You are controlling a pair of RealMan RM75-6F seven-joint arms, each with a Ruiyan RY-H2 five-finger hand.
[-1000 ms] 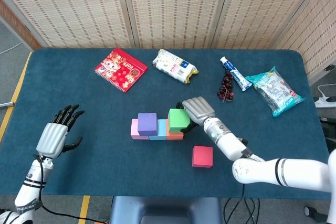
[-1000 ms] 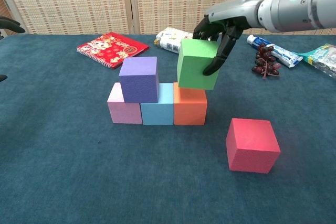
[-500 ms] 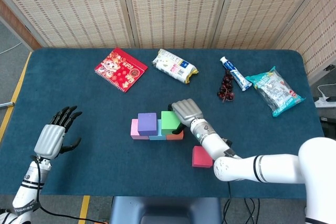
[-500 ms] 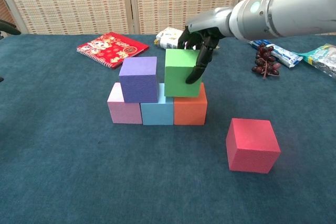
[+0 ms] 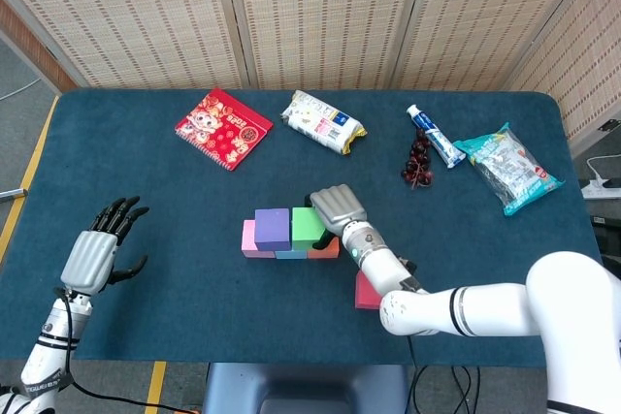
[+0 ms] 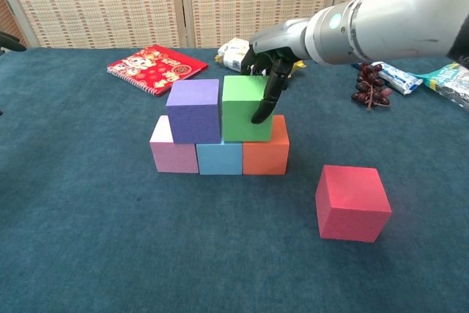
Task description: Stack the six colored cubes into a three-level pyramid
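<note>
Green foam cube [image 6: 245, 108] sits beside the purple cube [image 6: 193, 111] atop the pink-blue-orange row on the teal cloth table [image 6: 110, 240], gripped by the right hand [image 6: 268, 64]; left hand [image 5: 97, 251] spread, woven screens behind.

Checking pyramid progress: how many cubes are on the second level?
2: the purple cube and, beside it, the green cube, which the right hand grips.
</note>
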